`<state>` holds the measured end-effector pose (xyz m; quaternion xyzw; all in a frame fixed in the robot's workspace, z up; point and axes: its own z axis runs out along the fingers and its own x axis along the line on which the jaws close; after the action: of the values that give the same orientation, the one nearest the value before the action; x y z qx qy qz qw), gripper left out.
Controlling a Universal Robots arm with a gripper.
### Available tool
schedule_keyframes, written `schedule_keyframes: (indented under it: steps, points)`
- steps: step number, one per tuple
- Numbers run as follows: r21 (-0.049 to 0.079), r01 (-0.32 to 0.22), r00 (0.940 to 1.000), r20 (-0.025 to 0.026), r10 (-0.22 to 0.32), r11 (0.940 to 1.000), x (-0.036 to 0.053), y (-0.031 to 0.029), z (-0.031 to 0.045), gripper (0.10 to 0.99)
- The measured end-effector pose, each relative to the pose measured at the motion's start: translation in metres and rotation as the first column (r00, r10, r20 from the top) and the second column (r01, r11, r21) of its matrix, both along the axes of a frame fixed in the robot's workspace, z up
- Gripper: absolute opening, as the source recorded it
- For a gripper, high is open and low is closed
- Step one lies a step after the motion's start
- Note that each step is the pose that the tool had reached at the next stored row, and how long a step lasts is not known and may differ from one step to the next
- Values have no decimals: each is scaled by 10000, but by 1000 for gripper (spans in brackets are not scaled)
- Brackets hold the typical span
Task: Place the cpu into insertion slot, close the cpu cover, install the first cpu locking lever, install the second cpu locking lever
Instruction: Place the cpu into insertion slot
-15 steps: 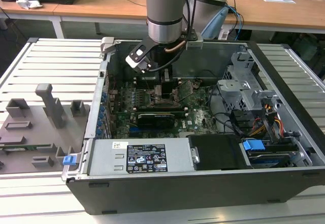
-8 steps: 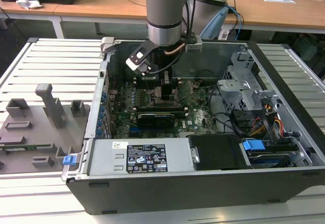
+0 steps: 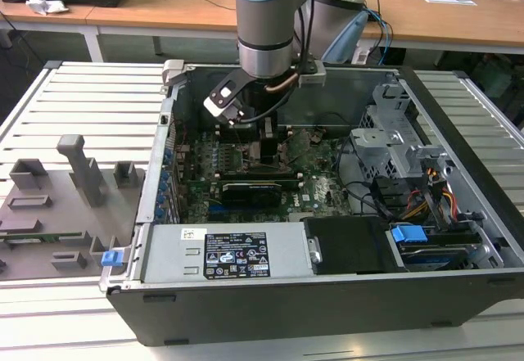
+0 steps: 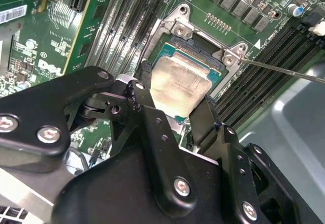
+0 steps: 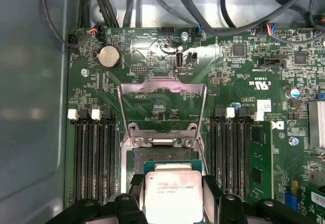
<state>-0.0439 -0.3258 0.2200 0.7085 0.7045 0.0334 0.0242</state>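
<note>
Jaws, second wrist view: black linkages and bolted housing fill the foreground, nearest the lens. State: clenched on the cpu [image 4: 180, 84], with the fingers [image 4: 142, 102] set against two opposite edges. The silvery top faces up and the chip is slightly tilted.
Insertion slot [image 4: 204, 57]: directly beneath the chip and reaching just beyond the fingertips. Its dark far strip and metal rim are exposed past the chip's leading edge. Contact between chip and slot: cannot tell.
Thin metal rod [image 4: 284, 70], judged a locking lever: beyond the slot's far corner, standing free, apart from the jaws.
Memory slots [image 4: 259, 79]: flank the slot on both sides.

First wrist view.
cpu [image 5: 173, 196]: between the two fingers, edges squared to the slot's rim.
Insertion slot [image 5: 161, 155]: dark centre open just ahead of the fingertips, partly overlapped by the chip.
cpu cover [image 5: 161, 87]: farther ahead again, hinged up and open, with the green board [image 5: 238, 61] showing through its window. Well apart from the chip.
Judgement: placing step in hand; cover not yet closed.

Exterior view.
Arm [image 3: 264, 17]: reaches down into the open computer case [image 3: 327, 304], which lies on the bench [image 3: 82, 91]. The jaws sit low over the green board, mid-case.
Power supply [image 3: 233, 254]: against the case's near wall, well apart from the jaws.
Grey fixture tray [image 3: 57, 205]: on the bench outside the case, toward the exterior view's left.
</note>
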Motion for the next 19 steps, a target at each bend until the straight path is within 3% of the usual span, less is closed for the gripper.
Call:
schedule_keyframes:
  steps: [19]
  points:
    - [0,150,9999,-14,-150,9999,7,61,-130,541]
